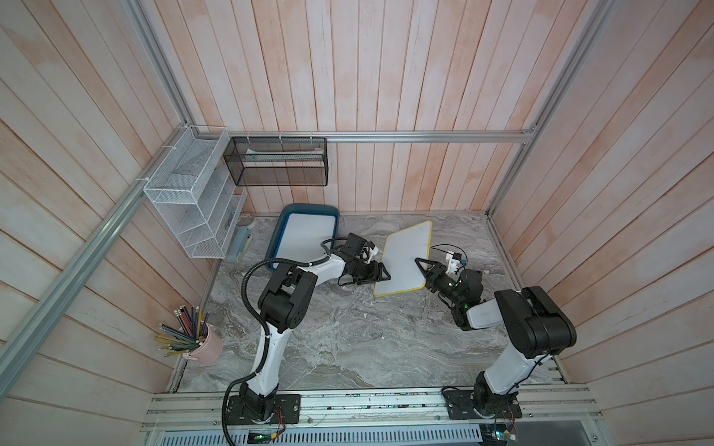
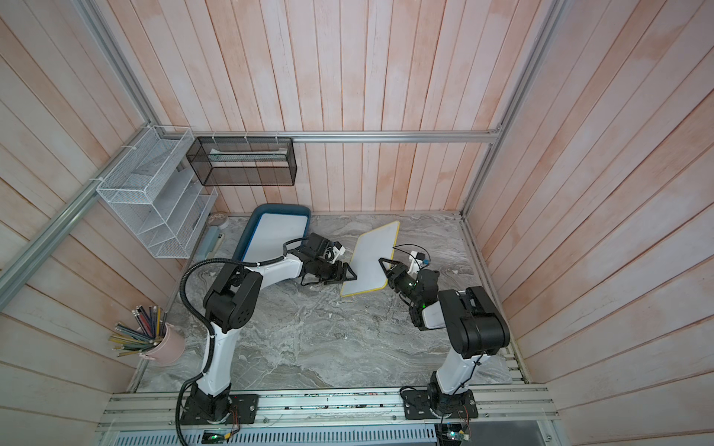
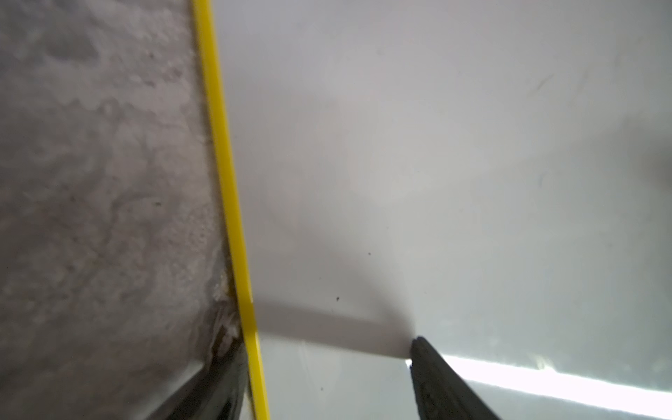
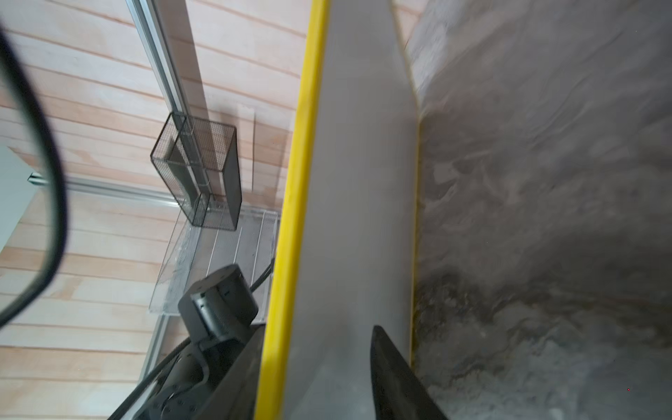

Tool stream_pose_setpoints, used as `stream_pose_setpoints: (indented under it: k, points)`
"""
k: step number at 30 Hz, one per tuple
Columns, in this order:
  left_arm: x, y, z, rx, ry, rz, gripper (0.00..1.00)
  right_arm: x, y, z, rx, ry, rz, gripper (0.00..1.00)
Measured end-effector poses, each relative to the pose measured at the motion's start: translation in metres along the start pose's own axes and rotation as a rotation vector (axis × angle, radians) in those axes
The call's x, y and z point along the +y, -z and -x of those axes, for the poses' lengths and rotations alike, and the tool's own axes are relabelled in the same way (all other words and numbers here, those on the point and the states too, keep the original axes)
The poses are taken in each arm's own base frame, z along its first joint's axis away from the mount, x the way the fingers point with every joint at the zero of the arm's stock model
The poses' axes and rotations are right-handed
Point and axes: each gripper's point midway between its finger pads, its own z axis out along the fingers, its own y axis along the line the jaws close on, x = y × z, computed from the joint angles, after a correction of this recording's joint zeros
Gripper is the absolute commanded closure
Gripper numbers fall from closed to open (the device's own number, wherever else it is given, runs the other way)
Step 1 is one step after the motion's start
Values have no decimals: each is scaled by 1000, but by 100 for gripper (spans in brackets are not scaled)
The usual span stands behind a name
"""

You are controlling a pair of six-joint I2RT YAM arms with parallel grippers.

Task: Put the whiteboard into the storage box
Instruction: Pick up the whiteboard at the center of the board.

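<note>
Yellow-rimmed whiteboard (image 1: 405, 262): stood tilted on the marbled desk (image 1: 347, 340) between the two arms, one long edge down and the other raised; still outside the storage box (image 1: 309, 208).
Right gripper (image 1: 423, 265): was closing on the whiteboard's raised edge.
Left gripper (image 1: 385, 273): spread, with one finger (image 3: 436, 378) on the white face and the other past the yellow edge.
Storage box: dark teal, at the desk's back left — another white board (image 1: 305, 239) lay inside.

Whiteboard (image 1: 405, 251) (image 2: 373, 255): white face, yellow frame, rounded corners. It is tilted at mid-table (image 1: 347, 328), with the long edge nearer the storage box on the marble and the opposite edge raised. Storage box (image 1: 309, 207) (image 2: 280, 208): shallow dark teal tub by the back wall, holding a second whiteboard (image 1: 305, 235).
</note>
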Motion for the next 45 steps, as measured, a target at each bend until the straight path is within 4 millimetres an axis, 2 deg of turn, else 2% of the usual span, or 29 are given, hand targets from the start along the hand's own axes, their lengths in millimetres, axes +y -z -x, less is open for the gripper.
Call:
stream_pose_setpoints:
  k: [2, 7, 12, 18, 22, 25, 28, 35, 45]
  points:
    - [2, 0, 4, -17, -12, 2, 27, 0, -2, -9, 33, -17, 0, 54]
    - [4, -1, 9, -40, -37, 14, 27, -6, -3, -16, 67, -40, -20, 54]
    - [4, -1, 10, -47, -46, 16, 27, -11, 0, -19, 89, -53, -36, 60]
    - [5, -1, 12, -56, -53, 20, 27, -25, 8, -21, 107, -54, -99, 76]
    - [6, -1, 14, -72, -61, 19, 27, -43, 14, -25, 120, -65, -179, 89]
    - [7, 1, 13, -88, -61, 8, 27, -57, 19, -28, 130, -79, -235, 96]
    - [7, 3, 12, -96, -50, -14, 27, -59, 20, -29, 139, -74, -244, 100]
    - [7, 9, 4, -76, -16, -63, 27, -59, 25, -31, 188, -61, -235, 100]
    - [6, 11, -2, -41, 7, -84, 27, -61, 43, -24, 239, -45, -225, 100]
